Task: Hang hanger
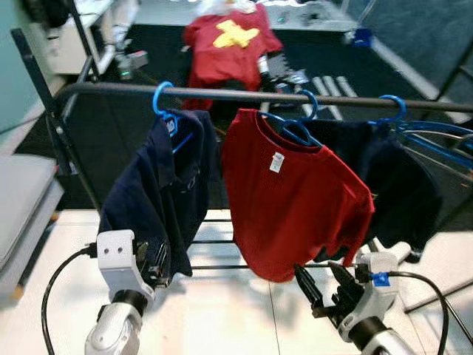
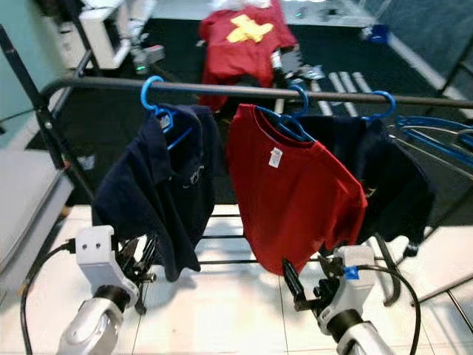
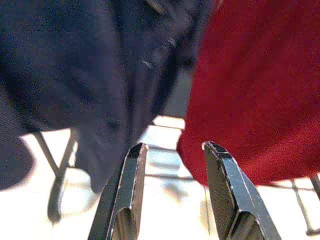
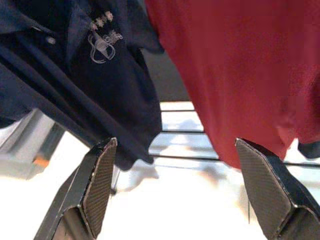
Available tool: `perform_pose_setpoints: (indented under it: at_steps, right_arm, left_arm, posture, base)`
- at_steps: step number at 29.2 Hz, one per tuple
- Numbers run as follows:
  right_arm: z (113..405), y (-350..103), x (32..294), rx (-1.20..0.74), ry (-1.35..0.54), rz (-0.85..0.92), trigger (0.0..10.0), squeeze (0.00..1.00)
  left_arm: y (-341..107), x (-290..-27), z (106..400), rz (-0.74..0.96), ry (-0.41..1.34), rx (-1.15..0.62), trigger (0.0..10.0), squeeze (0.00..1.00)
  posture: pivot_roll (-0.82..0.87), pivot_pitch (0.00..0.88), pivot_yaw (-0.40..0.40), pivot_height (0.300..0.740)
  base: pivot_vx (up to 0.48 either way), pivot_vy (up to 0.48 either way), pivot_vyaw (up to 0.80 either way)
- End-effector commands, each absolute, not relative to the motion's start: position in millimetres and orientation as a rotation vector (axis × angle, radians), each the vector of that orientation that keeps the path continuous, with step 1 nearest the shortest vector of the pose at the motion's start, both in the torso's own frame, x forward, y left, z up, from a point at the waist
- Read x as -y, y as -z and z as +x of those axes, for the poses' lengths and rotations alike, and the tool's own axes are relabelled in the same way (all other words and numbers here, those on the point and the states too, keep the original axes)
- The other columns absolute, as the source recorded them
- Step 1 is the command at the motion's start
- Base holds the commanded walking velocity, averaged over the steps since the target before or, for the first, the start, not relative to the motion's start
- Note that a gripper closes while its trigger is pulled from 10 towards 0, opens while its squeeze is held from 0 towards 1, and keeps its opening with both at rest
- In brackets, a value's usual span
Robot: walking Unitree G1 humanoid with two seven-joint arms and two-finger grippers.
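Note:
A dark metal rail (image 1: 222,94) runs across in front of me. Three blue hangers hook over it. The left hanger (image 1: 164,103) carries a navy polo shirt (image 1: 159,200). A red T-shirt (image 1: 295,200) hangs from the middle one, and a dark navy shirt (image 1: 392,177) from the right one. My left gripper (image 1: 155,268) is low, at the polo's hem, open with nothing between its fingers (image 3: 127,175). Just below the red T-shirt's hem, my right gripper (image 1: 325,285) stands wide open and holds nothing.
Bare blue hangers (image 1: 440,140) crowd the rail's right end. The rack's lower bars (image 1: 214,240) cross behind the shirts. A red shirt with a yellow shape (image 1: 229,41) lies beyond on dark carpet. A grey pad (image 1: 22,200) sits at left. White floor tiles (image 1: 236,310) lie below.

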State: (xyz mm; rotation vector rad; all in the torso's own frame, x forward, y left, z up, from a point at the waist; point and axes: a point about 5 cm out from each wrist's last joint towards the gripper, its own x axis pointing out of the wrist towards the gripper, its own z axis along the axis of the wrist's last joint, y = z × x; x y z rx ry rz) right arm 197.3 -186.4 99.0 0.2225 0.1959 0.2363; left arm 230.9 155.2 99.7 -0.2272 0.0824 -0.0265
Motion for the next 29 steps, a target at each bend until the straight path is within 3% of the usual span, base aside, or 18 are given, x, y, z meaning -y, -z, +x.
perform_pose_setpoints:
  at_steps: [1,8,15,20,29]
  right_arm:
    - [194,-100,191,-0.199,-0.214,0.234,10.0,0.0]
    - [201,-107,198,-0.163,-0.182,0.227,10.0,0.0]
    - [239,-164,214,0.065,-0.17,0.209,10.0,0.0]
    - [248,-178,217,0.107,-0.179,0.187,10.0,0.0]
    - [295,-201,214,0.136,-0.387,0.08,10.0,0.0]
  left_arm:
    - [-103,-152,232,-0.241,0.054,-0.075,10.0,0.0]
    - [-109,-151,239,-0.25,0.089,-0.053,10.0,0.0]
    - [-116,-155,258,-0.254,0.095,-0.021,10.0,0.0]
    - [-117,-156,261,-0.261,0.098,-0.018,10.0,0.0]
    - [-117,-159,265,-0.313,0.091,-0.012,10.0,0.0]
  posture:
    - [-0.06,0.151,-0.055,0.74]
    - [-0.06,0.151,-0.052,0.74]
    - [-0.05,0.137,-0.035,0.74]
    - [-0.05,0.137,-0.035,0.74]
    - [-0.03,0.135,-0.015,0.74]
  base:
    - [0.0,-0.472,0.0]
    - [0.0,-0.472,0.0]
    - [0.0,-0.46,0.0]
    - [0.0,-0.431,0.0]
    - [0.0,0.0,0.0]
